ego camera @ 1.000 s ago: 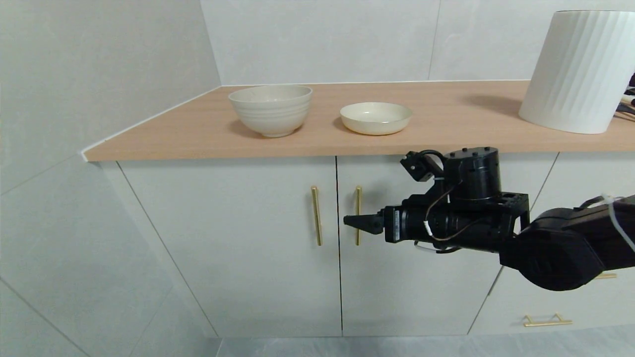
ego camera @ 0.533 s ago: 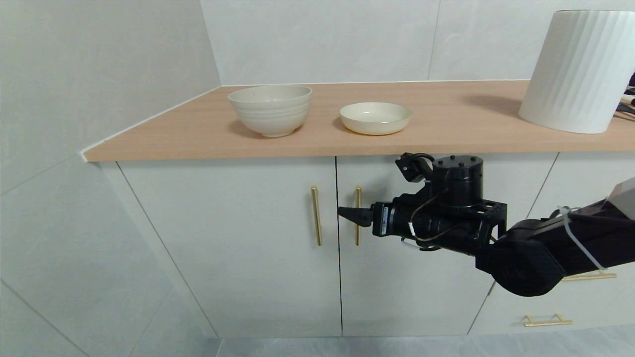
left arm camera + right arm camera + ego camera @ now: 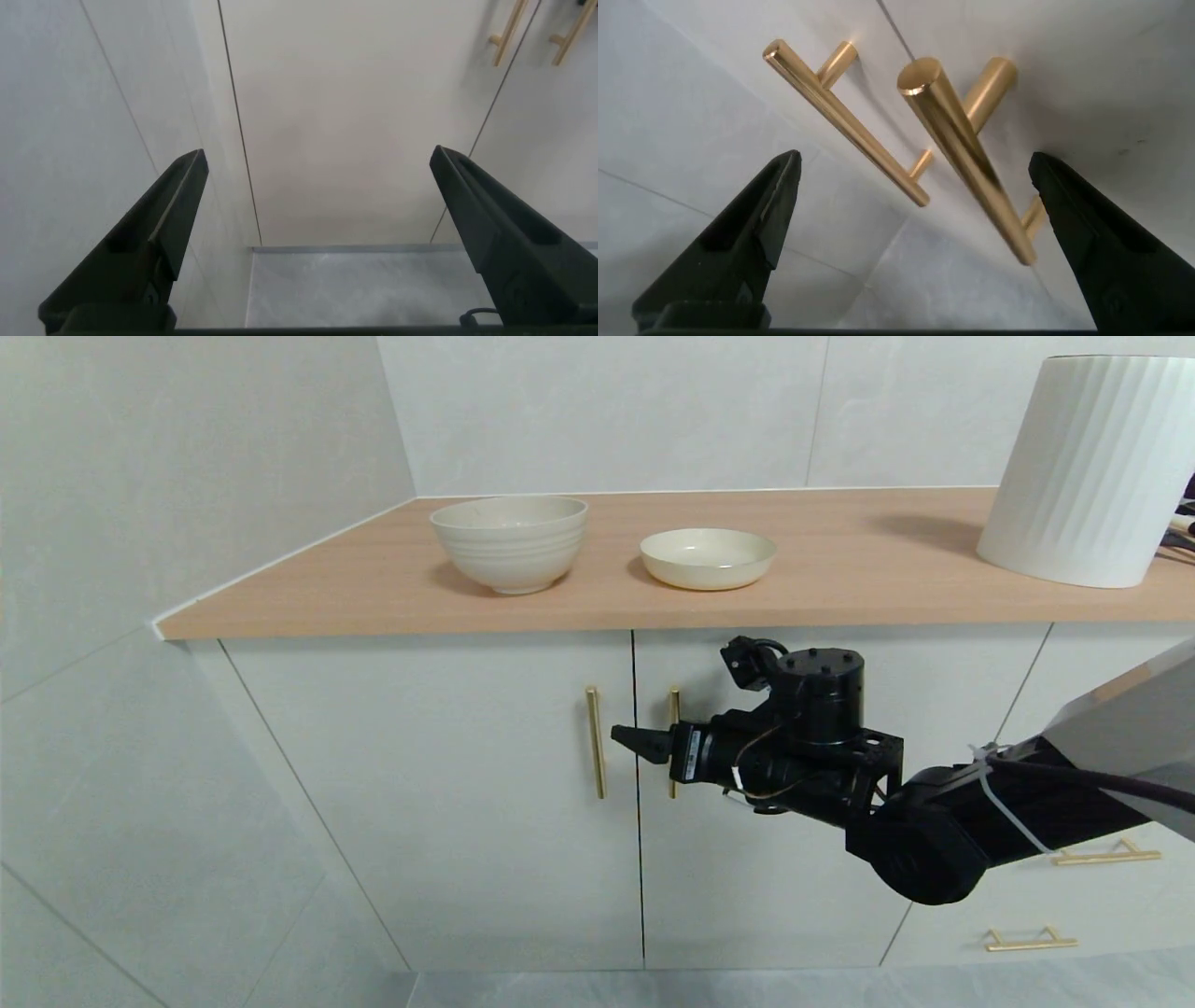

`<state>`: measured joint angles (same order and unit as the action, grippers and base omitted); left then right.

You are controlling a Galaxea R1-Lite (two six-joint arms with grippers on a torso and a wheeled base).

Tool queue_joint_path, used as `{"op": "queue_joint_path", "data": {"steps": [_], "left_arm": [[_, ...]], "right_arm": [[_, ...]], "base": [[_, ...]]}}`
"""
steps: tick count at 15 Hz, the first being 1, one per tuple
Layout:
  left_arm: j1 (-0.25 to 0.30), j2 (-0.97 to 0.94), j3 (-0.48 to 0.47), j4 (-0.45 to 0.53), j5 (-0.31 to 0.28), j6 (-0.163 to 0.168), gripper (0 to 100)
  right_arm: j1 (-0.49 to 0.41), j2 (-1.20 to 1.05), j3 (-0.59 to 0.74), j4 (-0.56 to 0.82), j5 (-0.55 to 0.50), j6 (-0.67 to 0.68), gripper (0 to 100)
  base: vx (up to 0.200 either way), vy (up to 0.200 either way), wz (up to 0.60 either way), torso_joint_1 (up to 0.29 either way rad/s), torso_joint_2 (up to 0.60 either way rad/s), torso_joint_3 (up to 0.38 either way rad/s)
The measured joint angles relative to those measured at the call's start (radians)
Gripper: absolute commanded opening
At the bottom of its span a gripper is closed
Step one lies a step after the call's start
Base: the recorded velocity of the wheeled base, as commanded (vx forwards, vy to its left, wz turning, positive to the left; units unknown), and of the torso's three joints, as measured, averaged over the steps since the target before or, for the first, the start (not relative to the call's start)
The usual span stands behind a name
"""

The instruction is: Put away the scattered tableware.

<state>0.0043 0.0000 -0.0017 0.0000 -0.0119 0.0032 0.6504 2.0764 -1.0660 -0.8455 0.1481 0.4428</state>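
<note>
Fingers spread, the right gripper faced the cabinet handle just ahead; opening the door seemingly required clamping it next.

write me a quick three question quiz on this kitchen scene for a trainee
1. True or false: the bowl and the dish both sit on the counter.
2. How many upright gold handles are on the cabinet?
3. The right gripper is: A) shut on a handle, B) open near the handles, C) holding the bowl.
Key: 1 true; 2 two; 3 B.
</note>
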Motion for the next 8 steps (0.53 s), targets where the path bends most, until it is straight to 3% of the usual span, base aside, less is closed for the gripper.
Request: {"op": "queue_joint_path", "data": {"steps": [8], "left_arm": [[0.0,0.0,0.0,0.0,0.0,0.0,100]], "right_arm": [[0.048,0.009,0.004,-0.009,-0.004,0.019,100]], "base": [[0.0,0.0,0.0,0.0,0.0,0.0]]}}
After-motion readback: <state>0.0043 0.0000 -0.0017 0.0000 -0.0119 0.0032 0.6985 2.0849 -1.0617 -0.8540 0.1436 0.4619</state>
